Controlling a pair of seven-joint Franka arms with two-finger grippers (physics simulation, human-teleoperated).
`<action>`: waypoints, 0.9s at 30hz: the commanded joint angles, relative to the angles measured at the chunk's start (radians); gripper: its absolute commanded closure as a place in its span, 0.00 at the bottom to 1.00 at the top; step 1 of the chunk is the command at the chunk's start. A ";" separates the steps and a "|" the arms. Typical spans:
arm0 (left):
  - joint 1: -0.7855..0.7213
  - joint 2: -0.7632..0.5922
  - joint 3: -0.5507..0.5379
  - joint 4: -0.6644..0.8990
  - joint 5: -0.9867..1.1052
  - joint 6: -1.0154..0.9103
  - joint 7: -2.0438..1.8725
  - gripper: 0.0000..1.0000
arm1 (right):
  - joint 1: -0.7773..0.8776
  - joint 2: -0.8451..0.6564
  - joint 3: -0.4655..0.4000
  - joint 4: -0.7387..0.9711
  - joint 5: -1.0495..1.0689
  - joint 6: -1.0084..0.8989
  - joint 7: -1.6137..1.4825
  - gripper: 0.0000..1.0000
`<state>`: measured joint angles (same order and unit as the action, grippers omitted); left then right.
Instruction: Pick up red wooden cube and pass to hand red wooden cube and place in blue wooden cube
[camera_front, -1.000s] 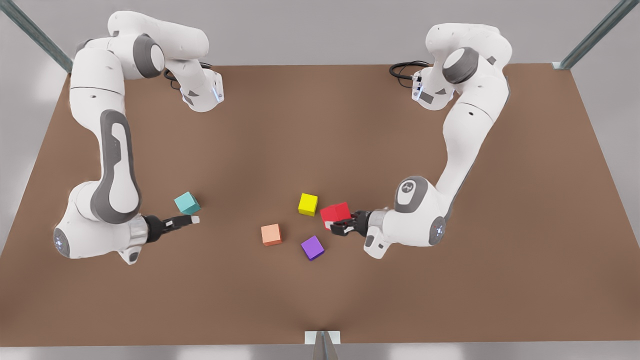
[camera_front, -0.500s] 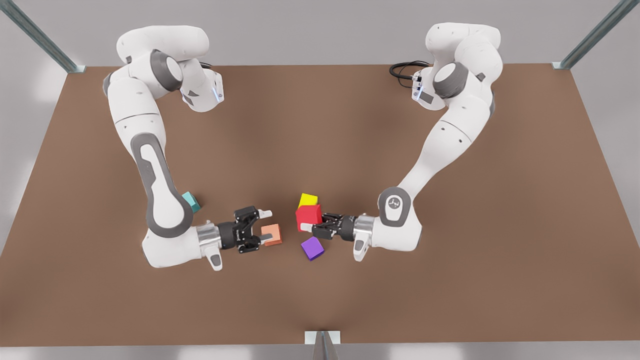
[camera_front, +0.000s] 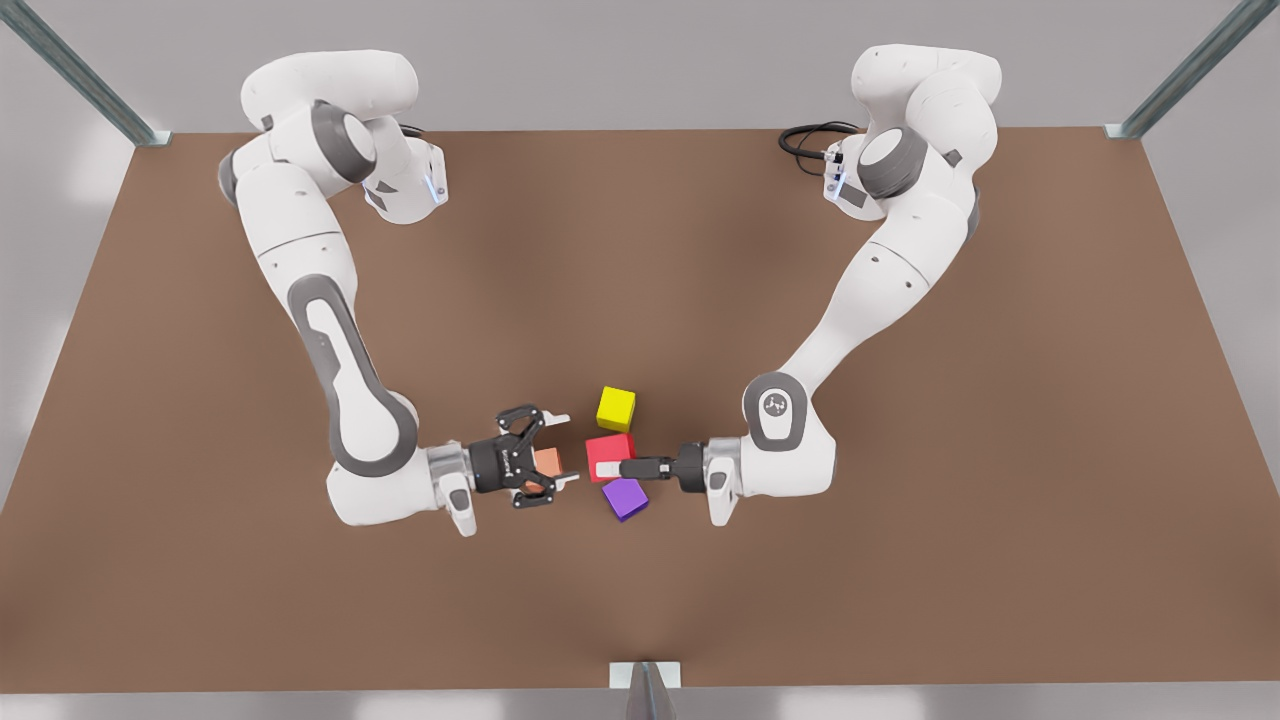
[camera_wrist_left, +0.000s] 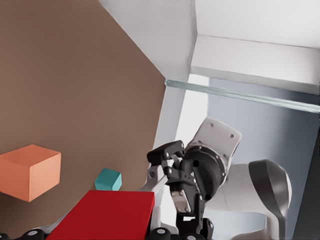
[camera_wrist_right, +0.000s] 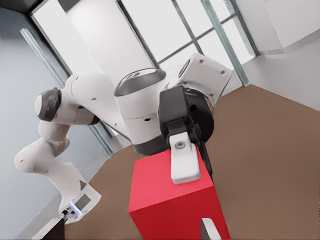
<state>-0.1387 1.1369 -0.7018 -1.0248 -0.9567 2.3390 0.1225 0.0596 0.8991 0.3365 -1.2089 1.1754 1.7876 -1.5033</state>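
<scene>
Now left pincer (camera_front: 606, 467), right of frame centre, clamped red cube (camera_front: 608, 448) above counter (camera_front: 900, 560). Right pincer (camera_front: 564, 450) gaped just left of cube, facing it, nearer arm for handover. Teal cube (camera_wrist_left: 108, 179) lay beyond right pincer.

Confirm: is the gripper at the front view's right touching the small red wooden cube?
Touching. The left gripper clamps the small red wooden cube; the right wrist view shows its pale fingertip pressed flat on a face.

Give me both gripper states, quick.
Left gripper: shut on the red wooden cube, at the front view's right.
Right gripper: open, facing the cube, not yet gripping it.
</scene>
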 joint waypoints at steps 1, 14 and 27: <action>-0.001 -0.002 -0.001 -0.001 -0.037 0.020 0.359 0.40 | 0.006 0.006 -0.001 0.002 0.030 0.069 -0.416 0.00; -0.005 -0.003 -0.001 -0.005 -0.040 0.022 0.359 0.40 | 0.019 0.035 -0.001 0.008 0.061 0.122 -0.416 0.00; -0.005 -0.002 -0.001 -0.006 -0.040 0.020 0.359 0.40 | 0.045 0.041 0.012 0.008 0.096 0.142 -0.414 0.00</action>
<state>-0.1441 1.1370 -0.7018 -1.0313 -0.9833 2.3662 0.3642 0.1044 0.9417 0.3462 -1.1999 1.2595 1.9260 -1.8249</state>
